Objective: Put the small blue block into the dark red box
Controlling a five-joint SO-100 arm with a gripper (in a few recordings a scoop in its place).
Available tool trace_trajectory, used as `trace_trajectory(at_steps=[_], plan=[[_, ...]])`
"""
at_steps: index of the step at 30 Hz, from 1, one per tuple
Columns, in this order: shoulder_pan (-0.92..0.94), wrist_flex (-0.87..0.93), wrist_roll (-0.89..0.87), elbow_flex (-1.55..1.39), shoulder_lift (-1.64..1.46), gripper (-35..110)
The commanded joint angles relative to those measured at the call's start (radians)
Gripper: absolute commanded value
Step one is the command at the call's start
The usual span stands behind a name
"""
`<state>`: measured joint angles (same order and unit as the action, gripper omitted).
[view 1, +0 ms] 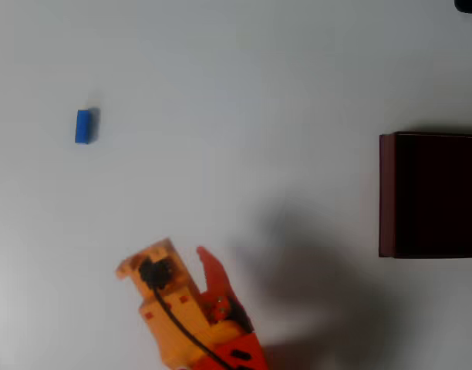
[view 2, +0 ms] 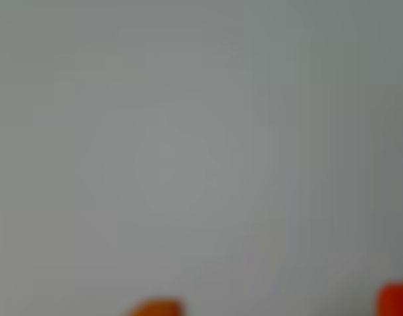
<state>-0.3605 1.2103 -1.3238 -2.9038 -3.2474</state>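
Observation:
The small blue block (view 1: 82,126) lies on the white table at the upper left of the overhead view. At the right edge stands the dark red box (view 1: 387,193), its inside almost black and partly cut off by the frame. My orange gripper (view 1: 178,258) is at the bottom centre, well below and to the right of the block and far left of the box. It is open with nothing between its fingers. In the blurred wrist view, an orange fingertip (view 2: 155,308) and a red fingertip (view 2: 394,299) sit wide apart over bare table.
The white table (view 1: 244,92) stretches bare between the block, the gripper and the box. A soft shadow of the arm falls right of the gripper. A dark object (view 1: 471,5) sits at the top right corner.

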Motion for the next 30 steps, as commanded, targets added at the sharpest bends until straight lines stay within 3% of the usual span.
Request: trace_trajectory(at_steps=[1,9,17,24,30], plan=[[-0.028,-0.103,-0.259,0.089,0.179,16],[-0.107,-0.072,-0.681,0.540,0.902,17],[-0.207,-0.074,-0.953,0.815,1.301,19],[-0.249,-0.064,-1.040,1.074,1.583,20],[-0.253,0.087,-1.040,1.427,1.816,21]])
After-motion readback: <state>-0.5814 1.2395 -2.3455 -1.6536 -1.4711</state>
